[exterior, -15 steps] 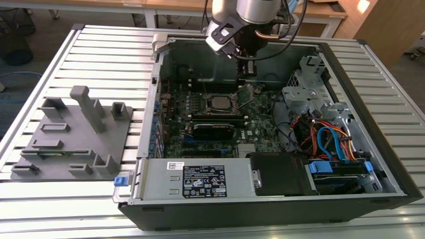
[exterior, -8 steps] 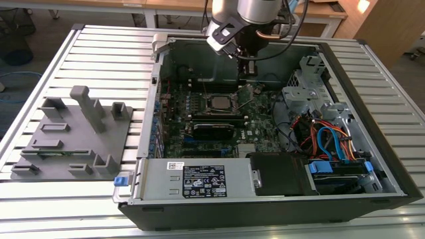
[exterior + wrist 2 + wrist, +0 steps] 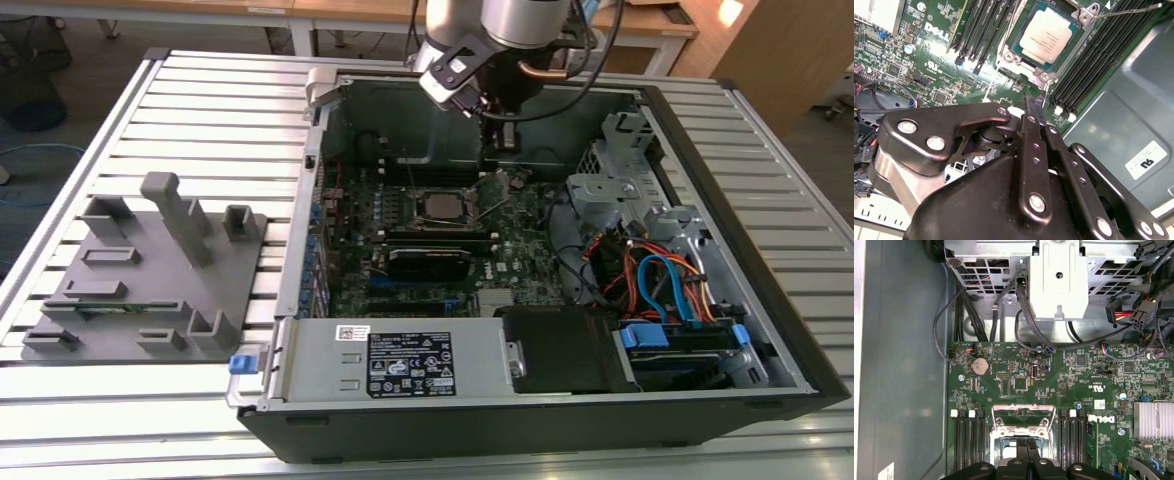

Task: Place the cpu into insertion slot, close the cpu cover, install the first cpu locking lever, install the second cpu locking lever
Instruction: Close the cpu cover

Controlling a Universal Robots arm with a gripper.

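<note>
The cpu (image 3: 1046, 36), a square chip with a silver-grey top, lies in the insertion slot (image 3: 441, 207) on the green board. The silvery cpu cover (image 3: 1041, 76) frames the chip and looks lowered over its edges; in the first wrist view the cover (image 3: 1021, 421) lies just ahead of my fingertips. One thin locking lever (image 3: 1126, 10) sticks out from a corner of the socket, not tucked in. My gripper (image 3: 1034, 106) hovers above the board beside the socket, shut with nothing between its fingers. In the exterior view the gripper (image 3: 503, 150) hangs just behind the socket.
Long black memory slots (image 3: 1094, 60) flank the socket on both sides. The open computer case (image 3: 747, 230) has a metal drive cage (image 3: 1059, 280) and loose cables (image 3: 661, 280) on the exterior view's right. A grey fixture block (image 3: 147, 270) sits outside the case on the exterior view's left.
</note>
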